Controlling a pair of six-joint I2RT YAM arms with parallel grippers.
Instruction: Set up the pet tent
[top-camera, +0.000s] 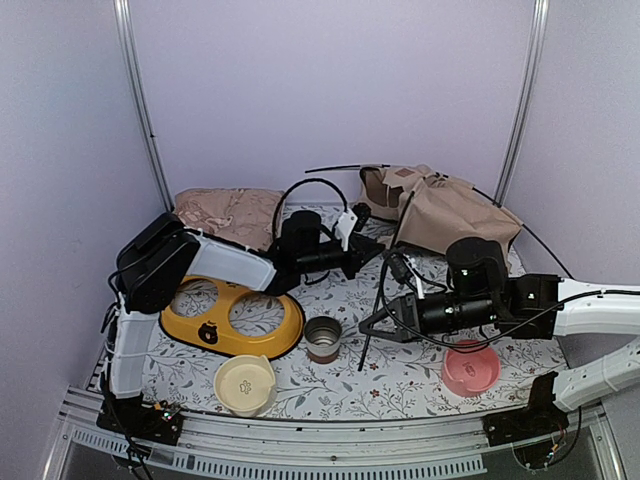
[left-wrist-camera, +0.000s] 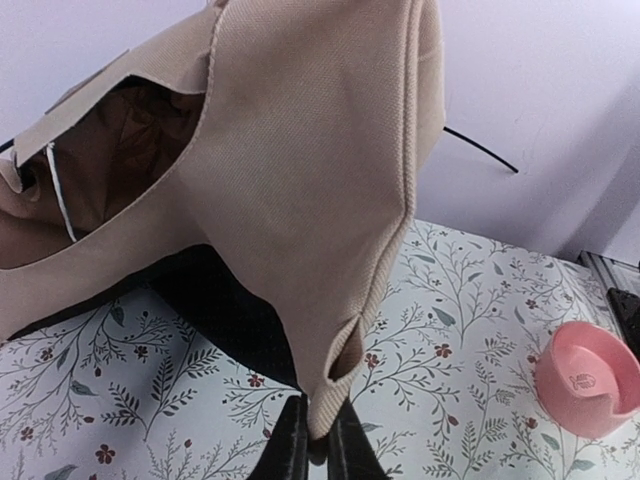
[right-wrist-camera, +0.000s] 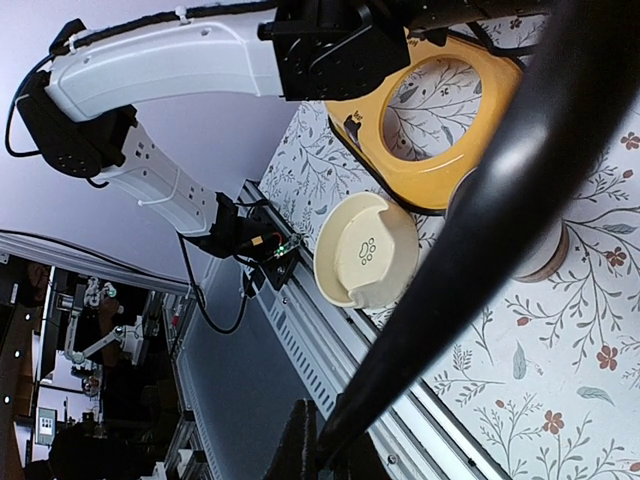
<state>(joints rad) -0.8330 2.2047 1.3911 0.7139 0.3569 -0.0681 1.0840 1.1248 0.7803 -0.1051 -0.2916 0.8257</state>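
Observation:
The tan-beige pet tent (top-camera: 450, 210) lies slumped at the back right, with thin black poles sticking out of it. My left gripper (top-camera: 362, 218) reaches to its left end. In the left wrist view the gripper (left-wrist-camera: 318, 440) is shut on a lower corner tab of the tent fabric (left-wrist-camera: 300, 150), which hangs above the mat. My right gripper (top-camera: 372, 325) is shut on a thin black pole (top-camera: 365, 350) in front of the tent. In the right wrist view that pole (right-wrist-camera: 480, 220) runs up from the closed gripper (right-wrist-camera: 330, 450).
A pinkish patterned cushion (top-camera: 230, 212) lies at the back left. A yellow two-hole bowl holder (top-camera: 232, 315), a metal cup (top-camera: 323, 338), a cream bowl (top-camera: 245, 385) and a pink bowl (top-camera: 470, 368) sit on the floral mat (top-camera: 400, 385).

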